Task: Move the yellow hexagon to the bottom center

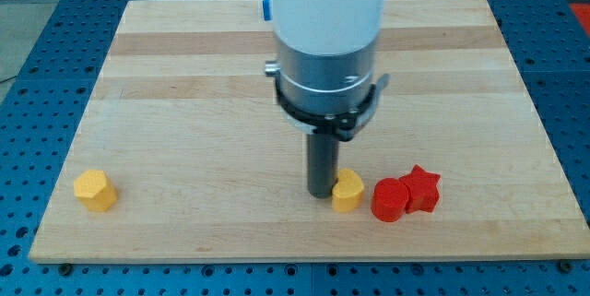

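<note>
A yellow block point(348, 191) sits near the view's bottom, a little right of centre; its shape is a heart, partly hidden by the rod. My tip point(321, 194) rests on the board touching that block's left side. A second yellow block point(96, 190), hexagon-like, lies at the view's bottom left, far from my tip.
A red round block point(390, 198) and a red star point(422, 188) touch each other just right of the yellow block by my tip. A blue block point(265, 7) peeks out behind the arm at the view's top. The wooden board point(184, 102) lies on a blue perforated table.
</note>
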Robot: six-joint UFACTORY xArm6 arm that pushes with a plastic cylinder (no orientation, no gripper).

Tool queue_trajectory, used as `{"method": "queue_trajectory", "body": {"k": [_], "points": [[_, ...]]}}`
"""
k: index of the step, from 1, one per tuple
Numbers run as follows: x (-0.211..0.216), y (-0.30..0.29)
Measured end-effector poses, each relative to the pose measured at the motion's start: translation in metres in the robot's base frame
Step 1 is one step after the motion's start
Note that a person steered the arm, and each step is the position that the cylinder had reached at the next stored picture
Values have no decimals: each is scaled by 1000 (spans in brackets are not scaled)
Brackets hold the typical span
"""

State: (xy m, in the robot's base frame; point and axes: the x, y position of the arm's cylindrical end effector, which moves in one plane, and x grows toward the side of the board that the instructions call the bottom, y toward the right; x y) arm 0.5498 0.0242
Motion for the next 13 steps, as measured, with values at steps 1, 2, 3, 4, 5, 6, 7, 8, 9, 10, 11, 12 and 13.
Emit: {"method": "queue_trajectory", "body": {"k": [1,2,3,4,5,6,7,8,9,10,11,12,13], "points": [[1,8],[-1,-52],[-21,-152],[-54,-329],[-54,-329],[-25,-327],[-1,-294],[-1,-222],[-1,-172],[-16,-237],[-14,-302],[13,-283],[35,-222]]}}
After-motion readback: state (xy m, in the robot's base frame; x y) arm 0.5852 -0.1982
